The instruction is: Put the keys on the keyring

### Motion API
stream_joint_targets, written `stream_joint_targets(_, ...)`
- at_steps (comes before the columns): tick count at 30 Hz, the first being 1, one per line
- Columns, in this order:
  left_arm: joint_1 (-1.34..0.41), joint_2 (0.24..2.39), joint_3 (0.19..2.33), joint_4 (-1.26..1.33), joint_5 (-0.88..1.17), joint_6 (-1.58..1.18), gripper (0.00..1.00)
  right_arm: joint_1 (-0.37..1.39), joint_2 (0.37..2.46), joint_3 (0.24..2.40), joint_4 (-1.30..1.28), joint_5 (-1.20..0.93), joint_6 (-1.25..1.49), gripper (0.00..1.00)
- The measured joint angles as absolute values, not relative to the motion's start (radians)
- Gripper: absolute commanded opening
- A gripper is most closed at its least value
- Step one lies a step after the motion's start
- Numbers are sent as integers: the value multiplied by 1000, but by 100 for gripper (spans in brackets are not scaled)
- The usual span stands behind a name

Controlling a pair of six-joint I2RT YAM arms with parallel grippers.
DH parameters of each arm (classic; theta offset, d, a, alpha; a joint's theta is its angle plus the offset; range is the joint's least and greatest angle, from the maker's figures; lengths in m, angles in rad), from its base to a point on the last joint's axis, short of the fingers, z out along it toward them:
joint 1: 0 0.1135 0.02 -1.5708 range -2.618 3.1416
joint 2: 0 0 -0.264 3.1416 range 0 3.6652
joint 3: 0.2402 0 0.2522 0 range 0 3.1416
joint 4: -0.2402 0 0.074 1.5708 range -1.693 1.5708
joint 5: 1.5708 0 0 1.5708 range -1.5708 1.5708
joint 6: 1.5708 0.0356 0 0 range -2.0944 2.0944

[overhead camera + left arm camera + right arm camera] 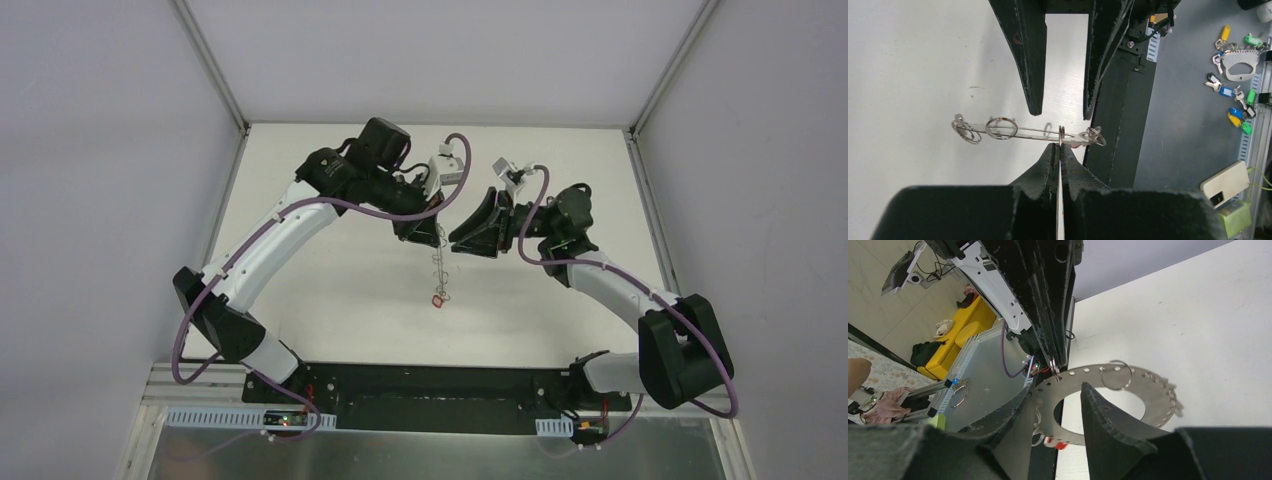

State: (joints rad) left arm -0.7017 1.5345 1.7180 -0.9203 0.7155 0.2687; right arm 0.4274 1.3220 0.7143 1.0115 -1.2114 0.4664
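Two arms meet midair: left gripper clamped on ring rim, likely steadying it; right gripper apart, just short of ring.

Bright, even light; soft shadows

The overhead camera looks steeply down on the table from behind. Both wrist cameras sit close in, facing each other, sharing the keyring between them.
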Motion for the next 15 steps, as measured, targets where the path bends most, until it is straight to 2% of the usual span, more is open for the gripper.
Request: stream_joint_targets(15, -702, 1567, 1718, -895, 759, 215, 0, 455, 1322, 717, 948, -1208, 418, 26)
